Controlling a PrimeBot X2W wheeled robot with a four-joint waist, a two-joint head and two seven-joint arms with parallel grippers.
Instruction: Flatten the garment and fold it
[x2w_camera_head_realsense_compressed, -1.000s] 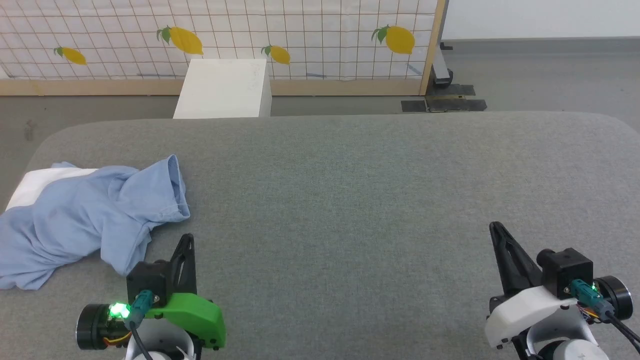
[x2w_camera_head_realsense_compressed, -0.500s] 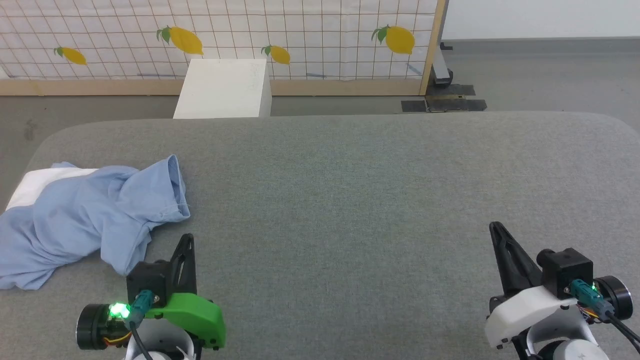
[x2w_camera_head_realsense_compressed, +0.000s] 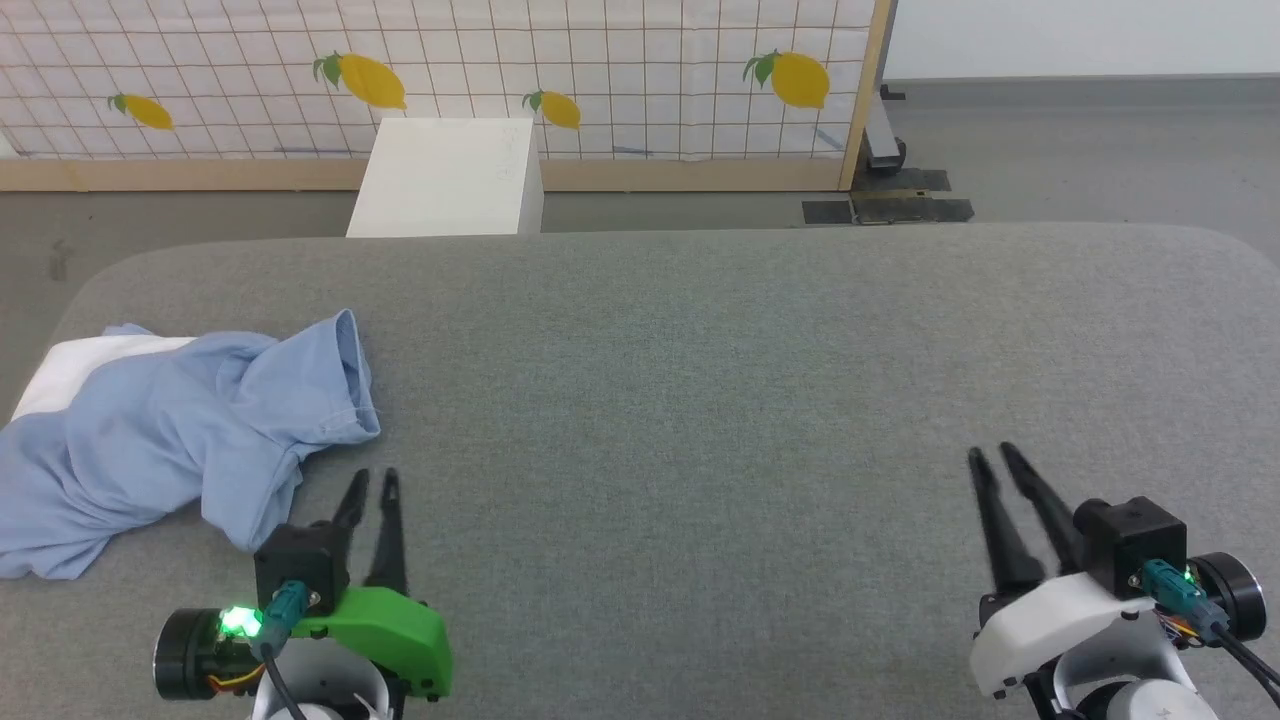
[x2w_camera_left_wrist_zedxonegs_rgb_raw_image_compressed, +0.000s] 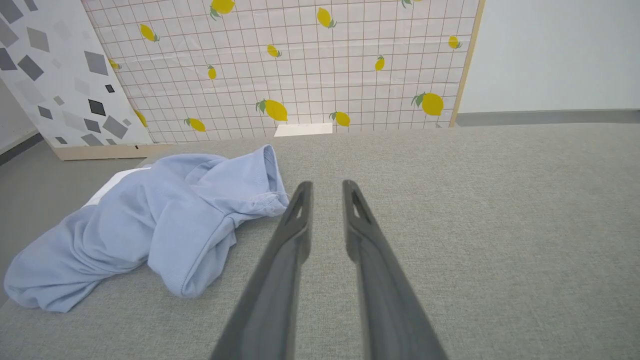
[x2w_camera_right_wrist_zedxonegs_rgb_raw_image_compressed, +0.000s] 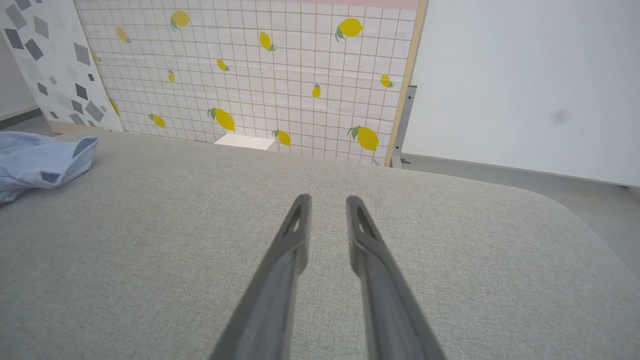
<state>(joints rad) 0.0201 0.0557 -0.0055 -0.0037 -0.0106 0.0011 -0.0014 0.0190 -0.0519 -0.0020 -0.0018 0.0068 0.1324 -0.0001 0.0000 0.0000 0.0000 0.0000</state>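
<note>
left gripper (x2w_camera_head_realsense_compressed: 375, 478): two long, thin black fingers with slotted tips
left wrist cover (x2w_camera_head_realsense_compressed: 390, 628): bright green, rounded
left camera block (x2w_camera_head_realsense_compressed: 295, 556): black box, teal plug at its 6 o'clock
left motor (x2w_camera_head_realsense_compressed: 185, 655): black cylinder, green light at 1 o'clock, yellow-orange wires below
right gripper (x2w_camera_head_realsense_compressed: 991, 453): the same black fingers
right wrist cover (x2w_camera_head_realsense_compressed: 1040, 612): white, rounded
right camera block (x2w_camera_head_realsense_compressed: 1130, 545): black cube, teal plug at 5 o'clock, black cable trailing off
</note>
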